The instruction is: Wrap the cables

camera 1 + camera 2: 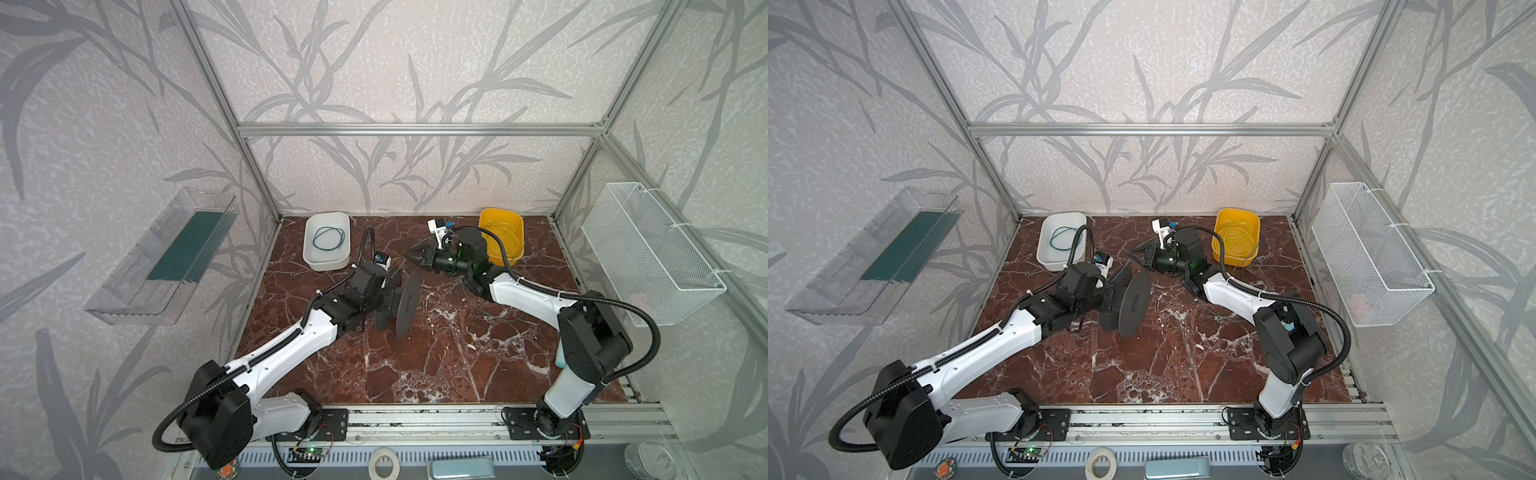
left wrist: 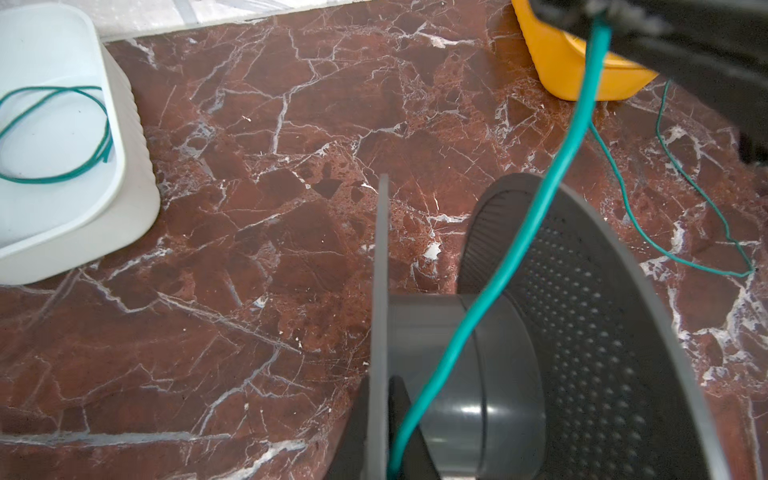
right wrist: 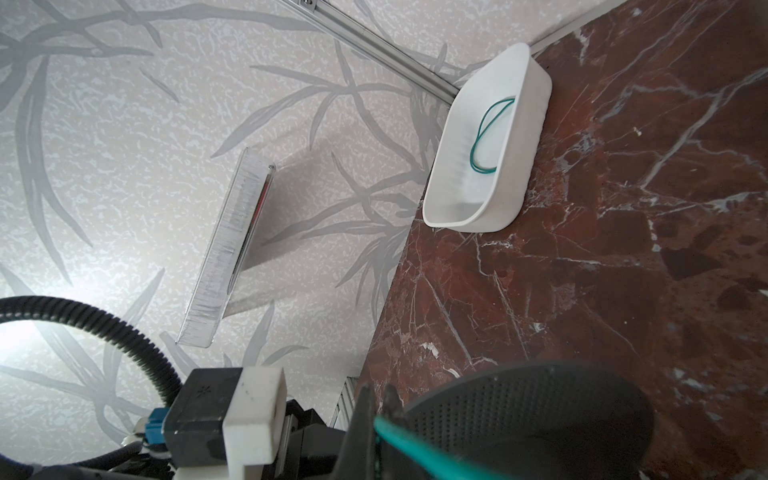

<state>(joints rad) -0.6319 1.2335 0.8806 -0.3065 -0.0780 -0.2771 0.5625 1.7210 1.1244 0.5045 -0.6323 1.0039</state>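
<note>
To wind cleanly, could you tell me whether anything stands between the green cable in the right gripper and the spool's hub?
Nothing visible does: the green cable runs freely from the right gripper, between both flanges, onto the spool hub.

Thin green cable [image 2: 535, 232] stretched across grey spool [image 2: 498, 395], second green cable [image 2: 45, 180] coiled loosely in white tub [image 2: 137, 178]

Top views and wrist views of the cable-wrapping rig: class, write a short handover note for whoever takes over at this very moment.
Left gripper: shut on one flange of the spool.
Right gripper: shut on the green cable, which crosses the spool's hub; its slack trails on the table.
Seemingly done: one cable loop lies in the white bin.
To do: no full turn shows on the hub, so wind on the slack. The yellow bin holds more wire loops.
</note>
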